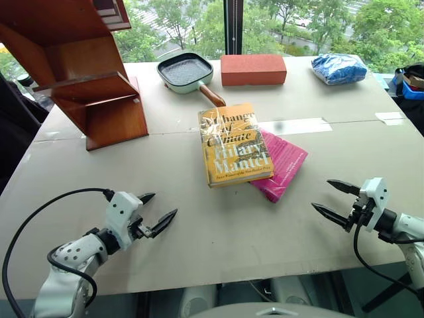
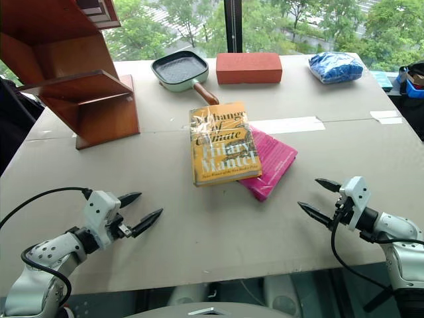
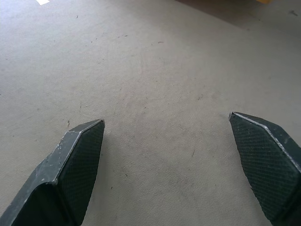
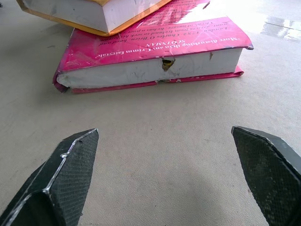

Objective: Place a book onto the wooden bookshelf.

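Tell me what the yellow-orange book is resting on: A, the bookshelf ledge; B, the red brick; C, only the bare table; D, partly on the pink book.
D: the yellow-orange book lies flat with its right part overlapping the pink book on the table.

Bare table (image 1: 199,238) before both grippers, book (image 1: 234,144) overlapping pink book (image 1: 283,163), bookshelf (image 1: 86,79) far left

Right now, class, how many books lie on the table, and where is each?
2. The yellow-orange book lies mid-table, partly on top of the pink book, which pokes out to its right. None sits on the wooden bookshelf.
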Available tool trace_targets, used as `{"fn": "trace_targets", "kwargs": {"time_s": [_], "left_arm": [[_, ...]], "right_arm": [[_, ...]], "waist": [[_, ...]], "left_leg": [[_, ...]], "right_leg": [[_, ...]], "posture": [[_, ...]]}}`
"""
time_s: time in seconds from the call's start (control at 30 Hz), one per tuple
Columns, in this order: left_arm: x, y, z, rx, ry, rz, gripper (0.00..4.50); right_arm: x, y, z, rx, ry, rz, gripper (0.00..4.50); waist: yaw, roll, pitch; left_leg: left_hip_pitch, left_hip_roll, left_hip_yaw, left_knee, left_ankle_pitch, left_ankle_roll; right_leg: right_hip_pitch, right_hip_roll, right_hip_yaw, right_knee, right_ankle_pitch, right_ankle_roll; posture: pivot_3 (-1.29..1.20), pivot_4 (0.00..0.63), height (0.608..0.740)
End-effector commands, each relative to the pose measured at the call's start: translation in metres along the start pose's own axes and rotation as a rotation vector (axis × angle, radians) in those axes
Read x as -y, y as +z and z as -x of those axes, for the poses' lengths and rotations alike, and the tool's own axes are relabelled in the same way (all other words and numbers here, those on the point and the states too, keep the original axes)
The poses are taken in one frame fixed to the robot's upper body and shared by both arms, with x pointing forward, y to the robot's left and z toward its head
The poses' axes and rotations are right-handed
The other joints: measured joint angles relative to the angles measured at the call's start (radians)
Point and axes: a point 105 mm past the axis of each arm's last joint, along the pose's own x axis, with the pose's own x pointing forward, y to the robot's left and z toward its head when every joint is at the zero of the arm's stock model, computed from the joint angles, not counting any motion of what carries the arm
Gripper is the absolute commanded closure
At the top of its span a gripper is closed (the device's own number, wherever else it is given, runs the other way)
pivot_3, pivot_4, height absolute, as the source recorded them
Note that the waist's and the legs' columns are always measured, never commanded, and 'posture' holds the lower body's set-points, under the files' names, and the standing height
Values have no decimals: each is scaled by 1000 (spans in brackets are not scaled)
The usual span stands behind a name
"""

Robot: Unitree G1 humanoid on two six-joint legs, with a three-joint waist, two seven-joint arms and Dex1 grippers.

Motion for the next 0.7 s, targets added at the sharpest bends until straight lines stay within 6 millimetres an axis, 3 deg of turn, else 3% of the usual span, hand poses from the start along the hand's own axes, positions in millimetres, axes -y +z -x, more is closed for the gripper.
{"fn": "trace_targets", "kwargs": {"time_s": [0.03,0.7], "left_arm": [[3,12,-4,45,-17,-19,107],[-1,17,-13,65,-52,-35,107]], "right_arm": [[7,11,4,22,-10,43,0],[6,8,8,-8,-36,46,0]], "waist": [[0,0,0],[1,0,0]], "left_leg": [[0,0,0,0,0,0],[0,0,2,0,0,0]], "right_leg": [[0,0,0,0,0,0],[0,0,0,0,0,0]], "posture": [[0,150,740],[0,150,740]]}}
